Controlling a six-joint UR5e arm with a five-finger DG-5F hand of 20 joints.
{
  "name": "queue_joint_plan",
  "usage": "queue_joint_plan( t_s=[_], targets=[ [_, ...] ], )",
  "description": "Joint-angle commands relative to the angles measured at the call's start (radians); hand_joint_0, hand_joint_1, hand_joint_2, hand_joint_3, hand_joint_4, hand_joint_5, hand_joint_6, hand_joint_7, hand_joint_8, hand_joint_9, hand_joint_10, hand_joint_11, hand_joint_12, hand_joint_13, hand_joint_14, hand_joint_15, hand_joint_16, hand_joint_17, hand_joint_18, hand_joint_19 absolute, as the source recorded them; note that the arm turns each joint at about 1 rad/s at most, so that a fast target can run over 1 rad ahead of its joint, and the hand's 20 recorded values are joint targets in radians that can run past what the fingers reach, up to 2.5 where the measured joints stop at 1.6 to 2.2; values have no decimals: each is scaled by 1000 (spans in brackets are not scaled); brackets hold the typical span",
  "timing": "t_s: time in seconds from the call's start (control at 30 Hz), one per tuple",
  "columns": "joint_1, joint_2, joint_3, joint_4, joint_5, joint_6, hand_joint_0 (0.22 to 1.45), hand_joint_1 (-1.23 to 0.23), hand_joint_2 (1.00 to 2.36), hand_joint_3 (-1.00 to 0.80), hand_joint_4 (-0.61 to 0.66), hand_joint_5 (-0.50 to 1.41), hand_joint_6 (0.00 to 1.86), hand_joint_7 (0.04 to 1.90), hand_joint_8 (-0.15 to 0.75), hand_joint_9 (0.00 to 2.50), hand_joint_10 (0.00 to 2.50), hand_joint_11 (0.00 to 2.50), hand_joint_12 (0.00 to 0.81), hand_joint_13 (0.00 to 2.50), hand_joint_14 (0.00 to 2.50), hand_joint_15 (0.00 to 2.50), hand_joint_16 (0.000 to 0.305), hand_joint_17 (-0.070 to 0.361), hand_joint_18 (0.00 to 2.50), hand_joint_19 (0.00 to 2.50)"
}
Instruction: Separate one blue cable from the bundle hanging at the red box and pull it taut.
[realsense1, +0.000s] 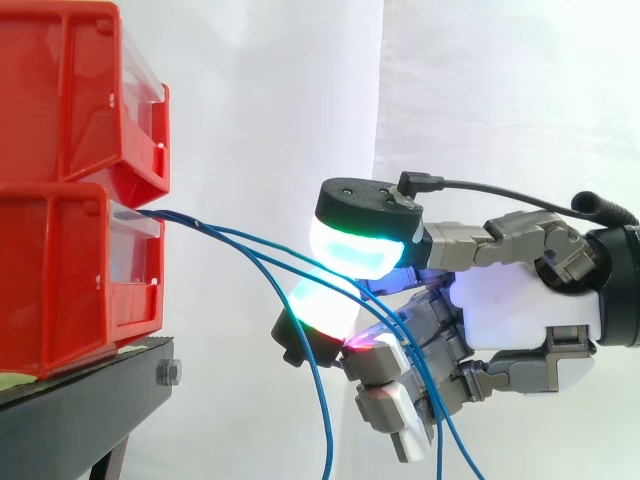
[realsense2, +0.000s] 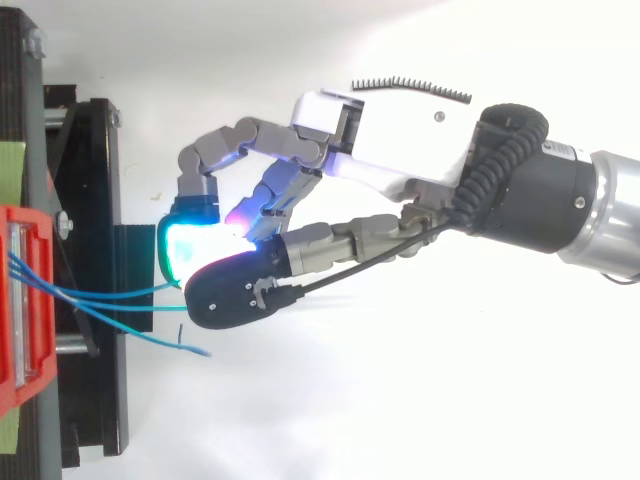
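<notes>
Blue cable leaves red box, runs near-level toward hand and enters between glowing pads. Pads pressed together, apparently pinching it. Box straight ahead of fingertips. Tautening pull likely directly away.

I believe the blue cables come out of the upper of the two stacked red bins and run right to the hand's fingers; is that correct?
Not quite: the side view shows the blue cables coming out of the lower red bin, over its front edge, beneath the upper red bin. They do run right to the fingers of the hand, which pinch them.
</notes>
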Motion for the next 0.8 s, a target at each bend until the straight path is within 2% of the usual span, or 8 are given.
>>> queue_joint_plan(
  t_s=[0.0, 0.13, 0.2, 0.33, 0.4, 0.5, 0.77],
  targets=[
    [0, 0, 0, -1, 0, 0, 626, -697, 1028, -131, 80, -186, 856, 1261, 339, 1079, 23, 1321, 420, 1090, 28, 1073, 50, 113, 963, 711],
    [0, 0, 0, -1, 0, 0, 617, -705, 1030, -35, 42, -175, 860, 1306, 344, 1127, 24, 1342, 423, 1126, 27, 1085, 50, 113, 981, 699],
    [0, 0, 0, 1, 0, -2, 617, -706, 1029, -39, 63, -174, 861, 1289, 345, 1157, 25, 1344, 420, 1133, 27, 1094, 50, 113, 981, 710],
    [0, 0, 0, 1, 0, -2, 609, -679, 1023, -206, 147, -175, 837, 1289, 345, 1173, 24, 1359, 420, 1146, 27, 1106, 51, 116, 991, 719],
    [0, 0, -1, -1, 0, -2, 606, -635, 1015, -338, 153, -175, 835, 1247, 349, 1180, 24, 1365, 421, 1148, 28, 1098, 52, 117, 991, 718],
    [0, 0, 0, -1, 0, -2, 588, -601, 1006, -430, 161, -173, 825, 1255, 348, 1180, 24, 1365, 426, 1152, 27, 1096, 52, 118, 991, 716],
    [0, 0, 0, -4, 0, 0, 575, -575, 1000, -494, 168, -169, 802, 1241, 351, 1176, 27, 1352, 424, 1149, 27, 1091, 53, 119, 989, 714]
  ],
)
